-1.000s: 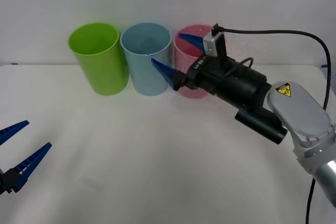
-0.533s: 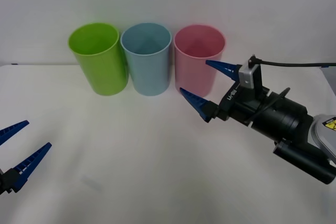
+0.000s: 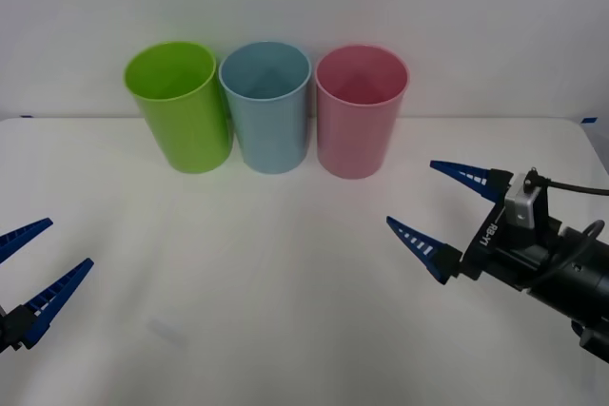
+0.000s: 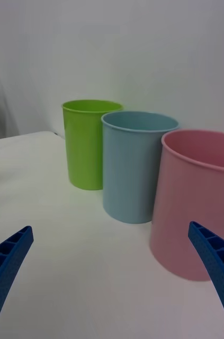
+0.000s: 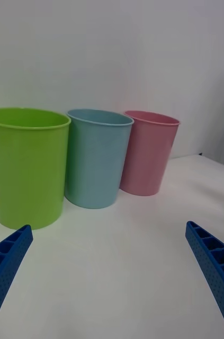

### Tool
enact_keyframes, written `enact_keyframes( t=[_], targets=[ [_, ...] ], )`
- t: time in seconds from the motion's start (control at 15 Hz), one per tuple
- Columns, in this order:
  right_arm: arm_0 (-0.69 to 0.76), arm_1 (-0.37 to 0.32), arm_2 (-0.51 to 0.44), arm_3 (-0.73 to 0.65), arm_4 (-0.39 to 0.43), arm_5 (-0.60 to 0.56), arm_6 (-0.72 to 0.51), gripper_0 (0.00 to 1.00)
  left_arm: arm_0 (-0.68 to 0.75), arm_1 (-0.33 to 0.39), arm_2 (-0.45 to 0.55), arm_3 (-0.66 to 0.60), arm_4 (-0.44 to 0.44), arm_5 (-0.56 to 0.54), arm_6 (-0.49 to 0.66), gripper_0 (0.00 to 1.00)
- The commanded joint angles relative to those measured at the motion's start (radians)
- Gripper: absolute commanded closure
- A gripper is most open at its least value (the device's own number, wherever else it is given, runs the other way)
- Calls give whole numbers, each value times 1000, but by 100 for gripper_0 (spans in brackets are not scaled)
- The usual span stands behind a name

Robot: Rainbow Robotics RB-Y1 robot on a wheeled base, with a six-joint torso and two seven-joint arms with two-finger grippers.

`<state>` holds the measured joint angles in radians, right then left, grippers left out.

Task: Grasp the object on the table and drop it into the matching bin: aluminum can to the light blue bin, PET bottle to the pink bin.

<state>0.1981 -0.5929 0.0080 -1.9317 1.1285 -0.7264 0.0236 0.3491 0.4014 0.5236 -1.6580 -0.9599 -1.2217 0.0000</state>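
My right gripper (image 3: 443,206) hangs wide open and empty over the desk (image 3: 285,273), near the pink bin (image 3: 360,125); my left gripper (image 3: 36,273) waits open, holding nothing.

The light blue bin (image 3: 265,106), a tall, smooth, tapered cup, stands upright at the upper centre of the front view on the white table (image 3: 285,282). The pink bin (image 3: 362,110), the same shape, stands upright just beside it toward frame right.
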Motion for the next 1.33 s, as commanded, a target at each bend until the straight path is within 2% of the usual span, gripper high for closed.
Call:
enact_keyframes(
  t=[0.07, 0.4, 0.53, 0.67, 0.8, 1.33],
  targets=[
    [89, 13, -56, 0, -45, -34, 88, 0, 0, 0, 0, 0, 0, 0, 0, 0],
    [221, 67, -146, 0, -148, -74, 231, 0, 0, 0, 0, 0, 0, 0, 0, 0],
    [256, 84, -171, 2, -173, -90, 251, 0, 0, 0, 0, 0, 0, 0, 0, 0],
    [282, 107, -203, 17, -188, -116, 257, 0, 0, 0, 0, 0, 0, 0, 0, 0],
    [274, 139, -252, 77, -194, -205, 259, 0, 0, 0, 0, 0, 0, 0, 0, 0],
    [233, 140, -356, 266, -194, -409, 263, 0, 0, 0, 0, 0, 0, 0, 0, 0]
  ],
)
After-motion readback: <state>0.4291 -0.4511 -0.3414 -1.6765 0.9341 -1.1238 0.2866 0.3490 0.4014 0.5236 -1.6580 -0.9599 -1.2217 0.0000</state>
